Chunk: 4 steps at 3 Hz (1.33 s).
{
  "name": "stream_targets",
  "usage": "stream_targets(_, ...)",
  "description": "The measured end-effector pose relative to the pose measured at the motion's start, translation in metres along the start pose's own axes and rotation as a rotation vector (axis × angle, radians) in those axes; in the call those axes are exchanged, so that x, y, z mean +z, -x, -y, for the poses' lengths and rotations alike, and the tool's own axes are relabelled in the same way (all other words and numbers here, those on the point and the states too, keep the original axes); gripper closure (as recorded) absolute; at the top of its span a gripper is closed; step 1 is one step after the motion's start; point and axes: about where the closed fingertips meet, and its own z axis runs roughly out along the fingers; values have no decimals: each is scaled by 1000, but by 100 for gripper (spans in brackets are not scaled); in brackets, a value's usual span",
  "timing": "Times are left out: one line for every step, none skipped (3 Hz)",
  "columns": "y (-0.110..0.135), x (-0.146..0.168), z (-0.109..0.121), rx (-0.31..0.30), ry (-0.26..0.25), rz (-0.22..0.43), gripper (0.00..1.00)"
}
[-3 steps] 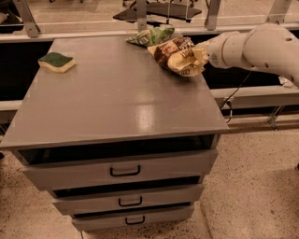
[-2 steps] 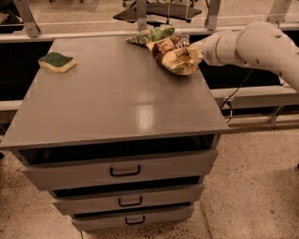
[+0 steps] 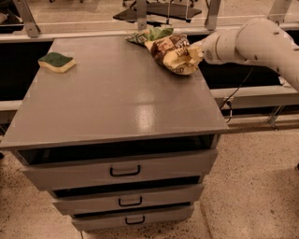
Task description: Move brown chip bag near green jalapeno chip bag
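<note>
The brown chip bag (image 3: 172,53) lies crumpled at the far right of the grey cabinet top (image 3: 117,93), its left end touching the green jalapeno chip bag (image 3: 150,35) at the back edge. My gripper (image 3: 195,52) comes in from the right on the white arm (image 3: 252,42) and is buried in the right end of the brown bag, which is bunched around it.
A green-topped yellow sponge (image 3: 56,61) sits at the far left of the top. Three drawers with dark handles (image 3: 125,171) face front below. A metal rail and frame posts (image 3: 140,14) run behind the cabinet. Speckled floor lies to the right.
The gripper and brown bag have shifted a little left and toward the back, the brown bag still against the green bag.
</note>
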Motion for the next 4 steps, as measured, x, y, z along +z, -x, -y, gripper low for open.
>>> stream_targets(0, -1, 1, 1, 15, -2, 36)
stream_targets(8, -8, 1, 2, 45, 10, 12)
stream_targets(22, -26, 1, 14, 89, 43, 0)
stream_targets(32, -61, -2, 25, 181, 98, 0)
